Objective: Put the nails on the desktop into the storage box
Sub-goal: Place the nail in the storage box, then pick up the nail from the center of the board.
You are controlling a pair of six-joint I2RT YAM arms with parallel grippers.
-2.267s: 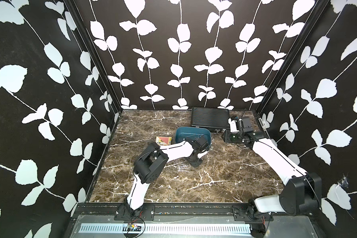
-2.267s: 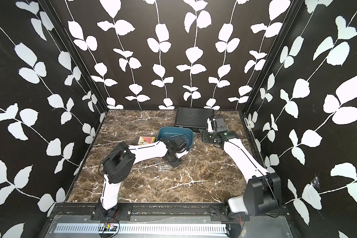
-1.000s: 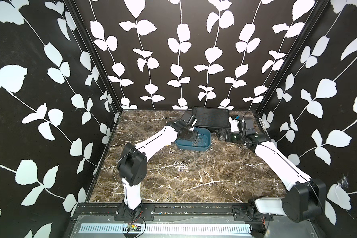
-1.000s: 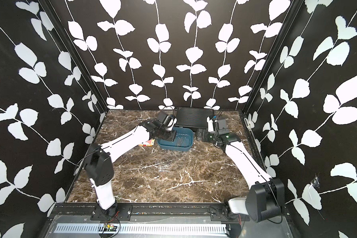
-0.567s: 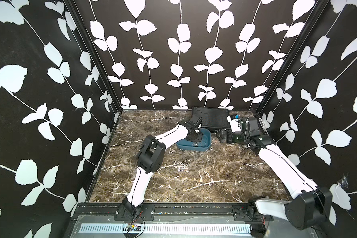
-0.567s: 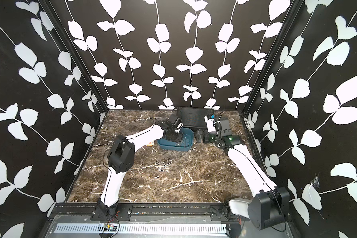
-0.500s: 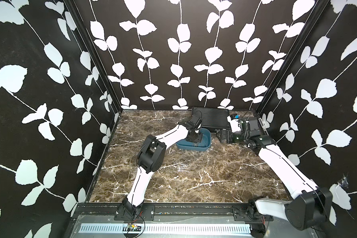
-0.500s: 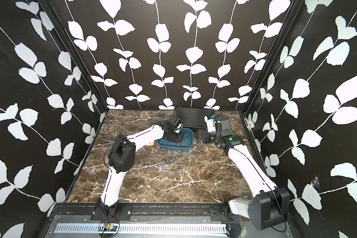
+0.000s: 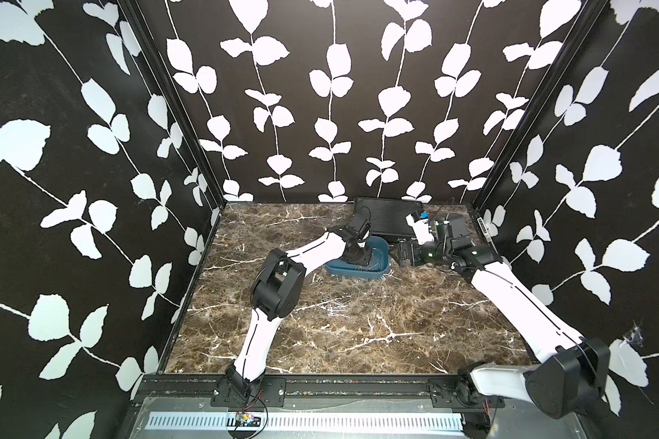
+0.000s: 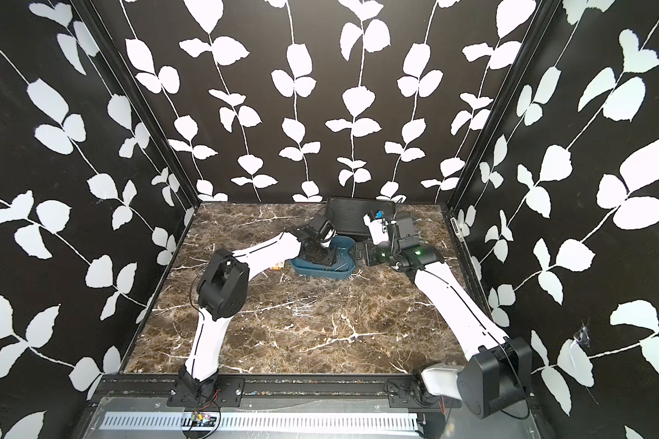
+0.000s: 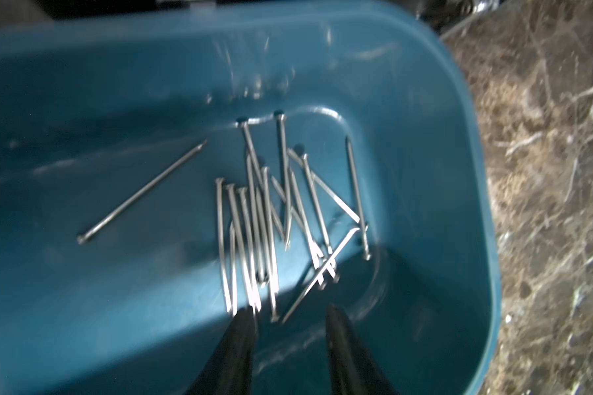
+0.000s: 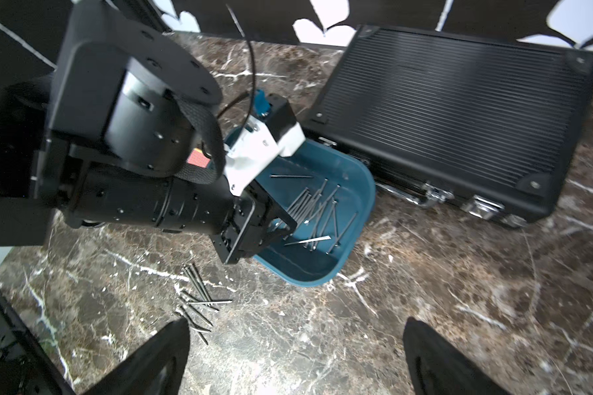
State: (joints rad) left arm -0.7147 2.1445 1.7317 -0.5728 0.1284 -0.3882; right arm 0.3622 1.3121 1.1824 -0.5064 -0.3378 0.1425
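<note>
Find left gripper [image 11: 290, 328] with its two black fingers [image 11: 240, 342] parted and nothing pinched between them; see it pointing tip-down inside the storage box [image 11: 425, 102], low over the box floor; place it over the middle of the box in both top views [image 9: 361, 259] [image 10: 330, 259].

Directly under the fingertips, note the nails [image 11: 254, 222] already in the box: a crossed cluster of silvery pins flat on the teal floor, toward the box's right end; one pin apart from the cluster; slight blur in the left wrist view, so no exact count.

Locate the storage box [image 9: 358, 272] far-centre on the desktop [image 9: 358, 342], resting flat, open side up.

Record more nails [image 9: 337, 304] loose on the desktop, a small tangled heap near-side of the box and apart from it; same heap sharp in the right wrist view [image 12: 196, 301].

Find right gripper [image 12: 295, 359] with jaws spread wide, nothing between them; see it above the marble near the box's right end [image 9: 402, 255], aimed left toward the box.

Note black ribbed case [image 12: 459, 119] lying flat at the far wall, right of centre, latched edge just beside the box's far side.
</note>
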